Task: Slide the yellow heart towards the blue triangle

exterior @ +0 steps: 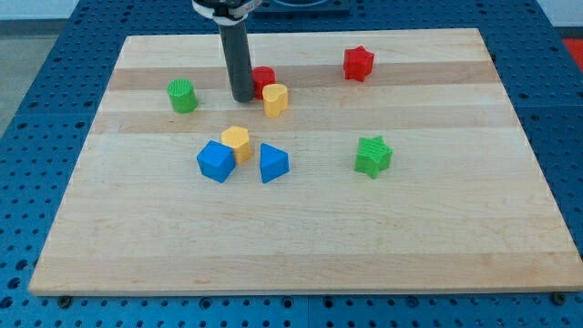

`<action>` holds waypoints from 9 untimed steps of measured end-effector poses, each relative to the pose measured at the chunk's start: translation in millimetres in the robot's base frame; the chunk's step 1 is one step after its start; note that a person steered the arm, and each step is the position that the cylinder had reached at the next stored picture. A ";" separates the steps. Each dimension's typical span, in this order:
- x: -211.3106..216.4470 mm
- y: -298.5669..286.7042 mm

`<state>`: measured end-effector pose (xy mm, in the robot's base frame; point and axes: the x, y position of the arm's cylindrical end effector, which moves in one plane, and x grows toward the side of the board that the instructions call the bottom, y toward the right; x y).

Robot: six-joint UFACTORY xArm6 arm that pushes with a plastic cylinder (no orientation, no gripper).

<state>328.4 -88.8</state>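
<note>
Pale wood board (301, 237) on blue pegboard bench (27, 109), my tip (242, 97), a plain rod with no jaws, just left of yellow heart (275, 99), red block (263, 78) behind them, blue triangle (272, 163) below beside yellow block (237, 143) and blue cube (216, 161).

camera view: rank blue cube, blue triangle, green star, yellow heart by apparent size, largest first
1. Blue cube block
2. Green star block and blue triangle block: too alike to split.
3. Yellow heart block: looks smallest, but it sits farther up the view, so distance may shrink it.

My tip is just left of the heart.
</note>
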 end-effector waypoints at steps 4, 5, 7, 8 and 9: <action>-10.5 53.2; 11.9 57.2; 29.1 57.5; 41.3 59.6; 59.2 58.3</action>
<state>387.6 -30.5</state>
